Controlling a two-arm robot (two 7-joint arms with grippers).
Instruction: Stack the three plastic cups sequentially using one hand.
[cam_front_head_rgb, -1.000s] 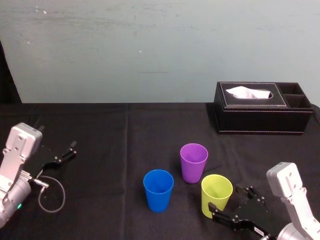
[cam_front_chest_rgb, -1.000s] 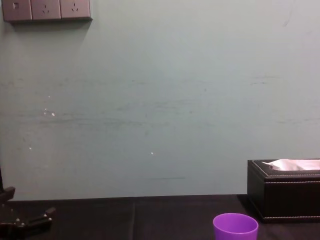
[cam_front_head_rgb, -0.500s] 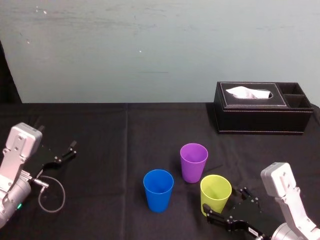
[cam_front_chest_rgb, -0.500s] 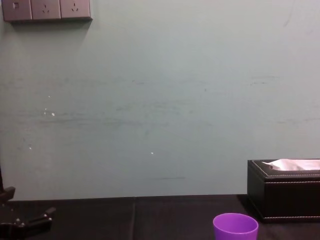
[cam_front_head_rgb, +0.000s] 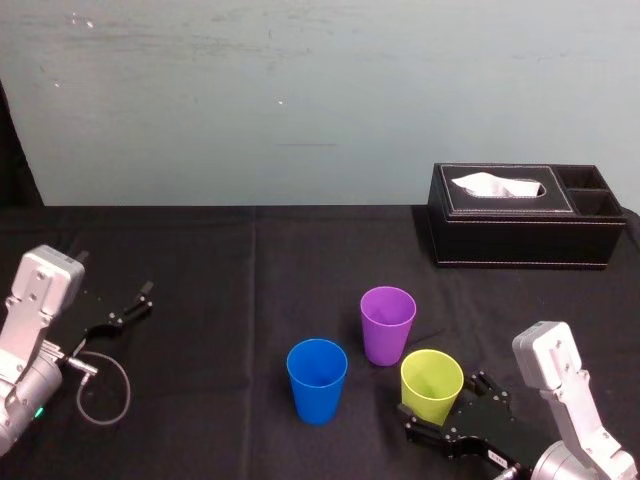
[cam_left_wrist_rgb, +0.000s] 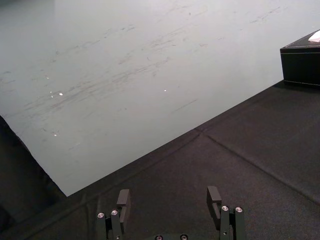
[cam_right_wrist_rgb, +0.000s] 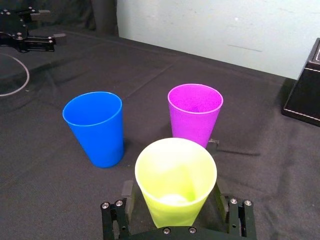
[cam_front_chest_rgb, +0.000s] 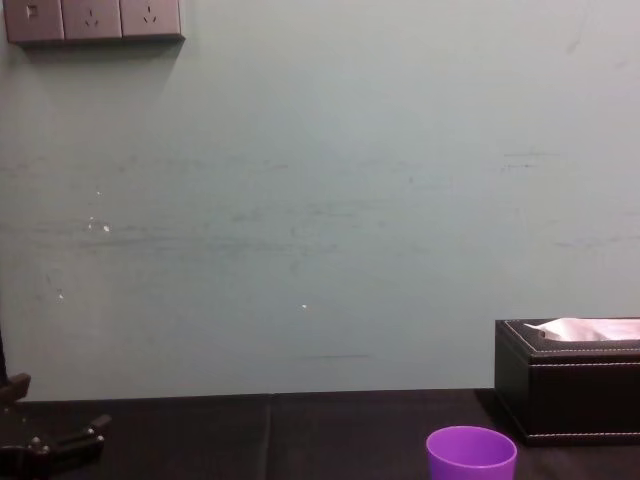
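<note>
Advanced since a second ago — right gripper, jaws apart, straddling yellow-green cup at lower right of centre. Step: first grasp. Next — closing gently, lifting clear, nesting into purple cup or blue cup. Left gripper parked, spread, mid-left.

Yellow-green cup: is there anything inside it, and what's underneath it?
The yellow-green cup is empty; its pale floor shows in the right wrist view. The right gripper straddles it, open, not yet closed. The cup's base and the black cloth directly under it are covered.
</note>
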